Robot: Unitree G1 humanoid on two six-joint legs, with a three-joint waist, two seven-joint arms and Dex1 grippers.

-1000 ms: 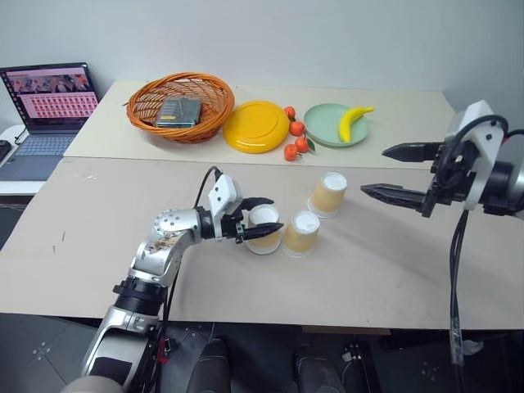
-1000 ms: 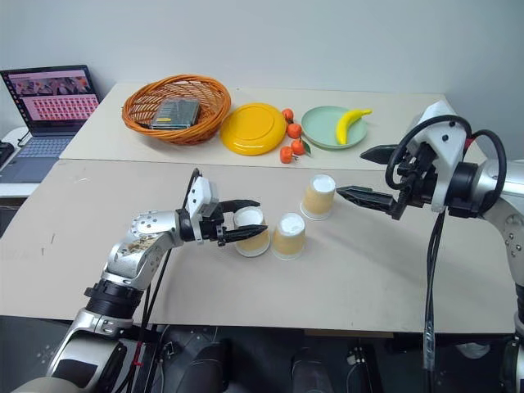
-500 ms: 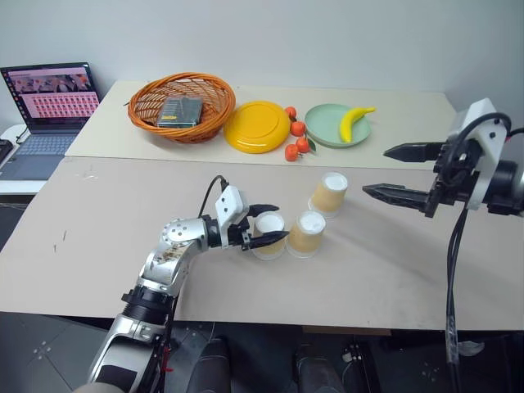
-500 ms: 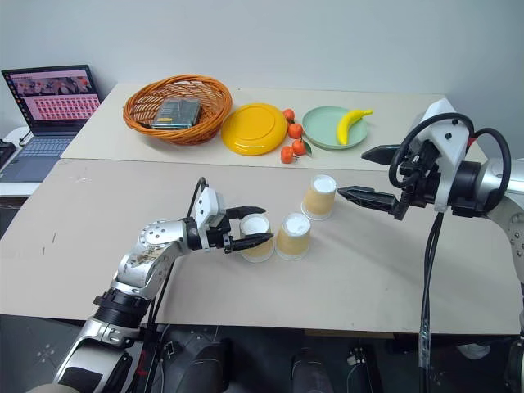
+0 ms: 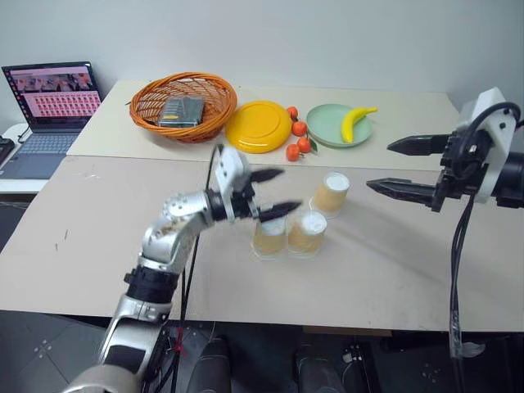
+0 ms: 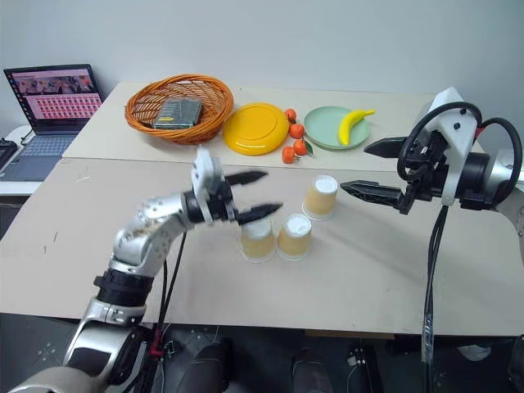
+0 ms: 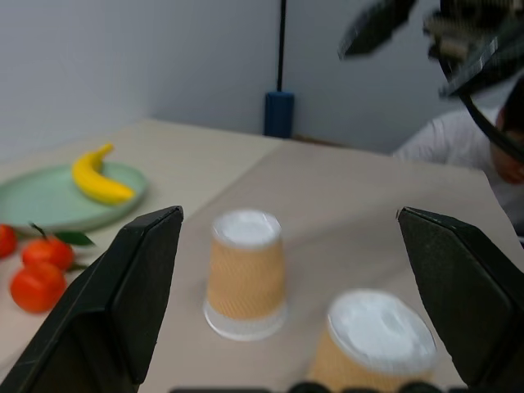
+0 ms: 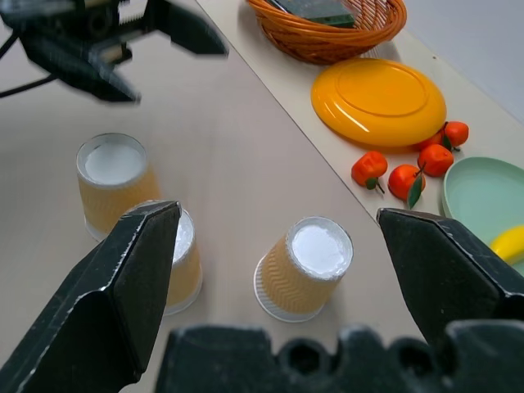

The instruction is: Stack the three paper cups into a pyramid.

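The left gripper (image 5: 273, 193) hangs above the table (image 5: 98, 221) with its two black fingers spread wide, holding nothing, just over the left paper cup (image 5: 269, 237). The right gripper (image 5: 399, 166) hovers off to the right, fingers likewise spread and empty. All three paper cups stand upside down, long axes upright, white bases up and wide rims on the table. The middle paper cup (image 5: 306, 233) stands just beside the left one; the far paper cup (image 5: 330, 193) stands apart behind them, nearer the tangerines (image 5: 295, 139).
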